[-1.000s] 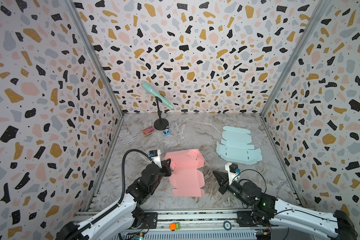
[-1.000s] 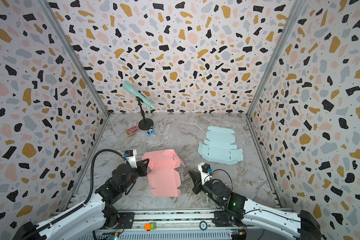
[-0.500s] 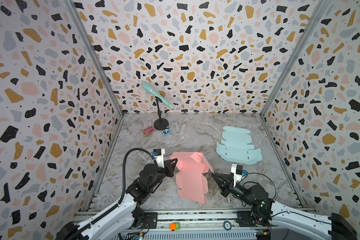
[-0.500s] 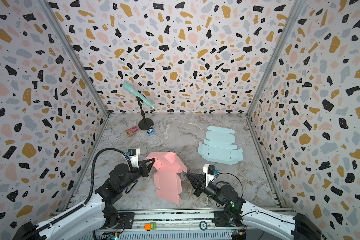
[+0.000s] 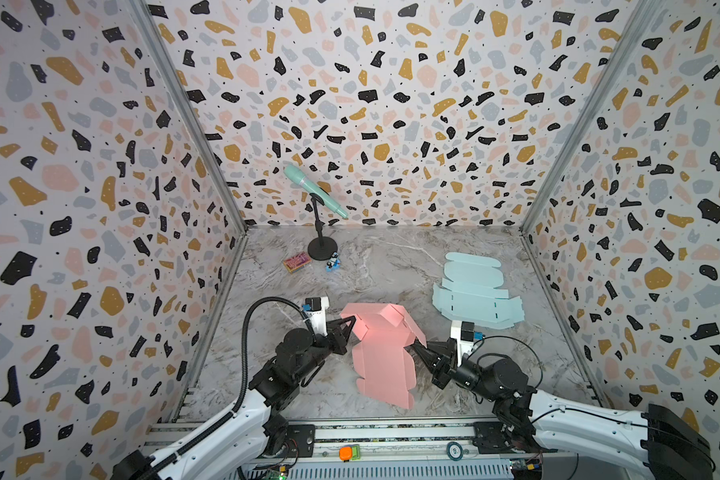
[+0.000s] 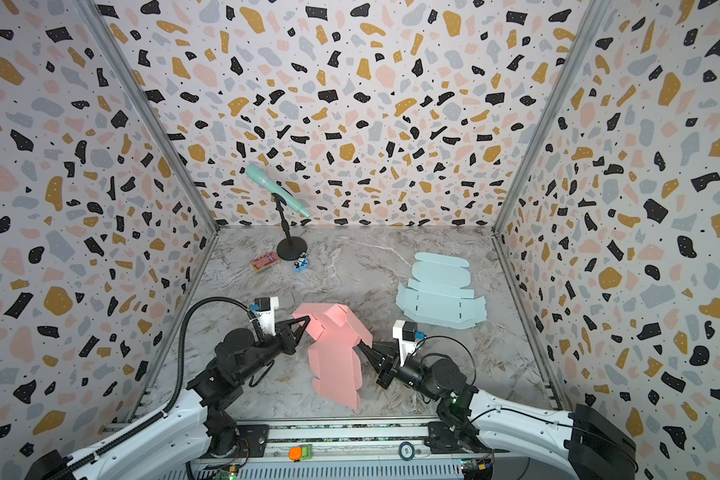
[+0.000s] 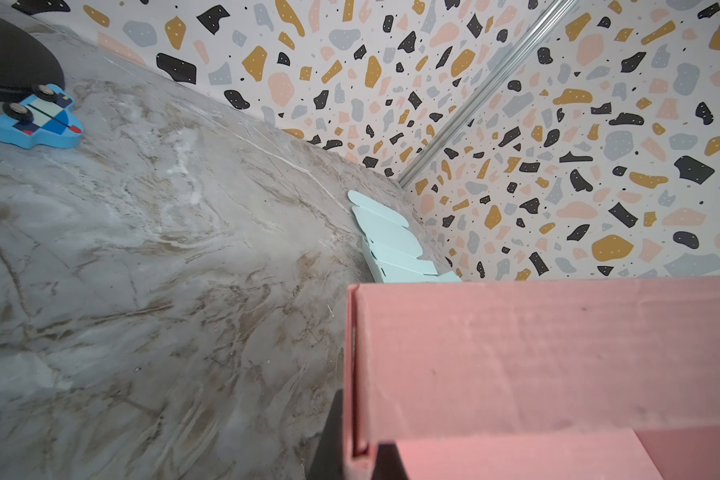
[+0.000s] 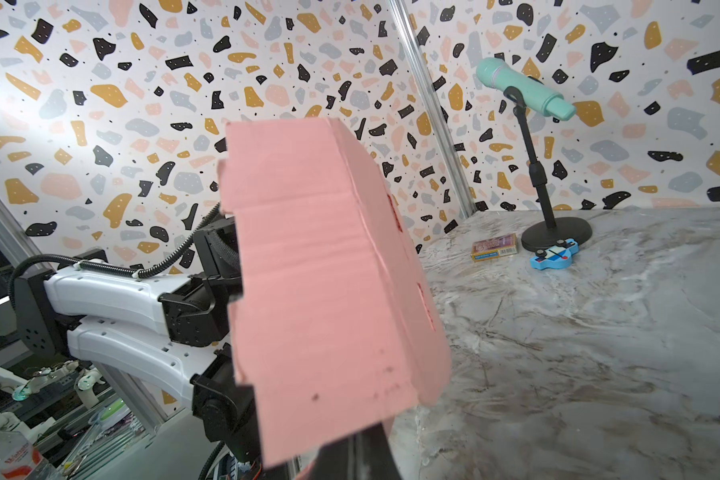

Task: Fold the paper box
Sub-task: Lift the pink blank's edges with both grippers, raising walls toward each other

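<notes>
fold is partway, under half by my judgement; pink paper box [image 5: 381,351] is sitting raised and tilted over the near middle of the table [image 5: 391,257], between the two arms, not lying flat; can't tell whether its low edge is touching the table; far end is already standing up as a shallow tray, with walls and a corner showing in both top views; the long lid panel with its tabs is hanging unfolded toward the front rail; left gripper [image 5: 352,321] is closed tight, pinching the box's left wall; its wrist view is showing the doubled pink wall running between the dark fingers [image 7: 329,440]; right gripper [image 5: 415,345] is closed too, biting the flap on the box's right edge; its fingers are mostly hiding under the cardboard in its wrist view, so i'm reading that grip from the top views; left to do, as i'm judging it: squaring the side walls, tucking the tabs, bringing the lid over and closing; containers: the pink tray is looking empty where the left wrist view is showing it, rest of the inside is hidden; light blue box blank [image 5: 476,297] is lying flat and unfolded far right, well apart from both grippers, holding nothing; card pack [image 5: 297,262] is sitting closed near the toy microphone [image 5: 313,189] stand, toy car [image 5: 333,263] just beside it; pack contents not visible
</notes>
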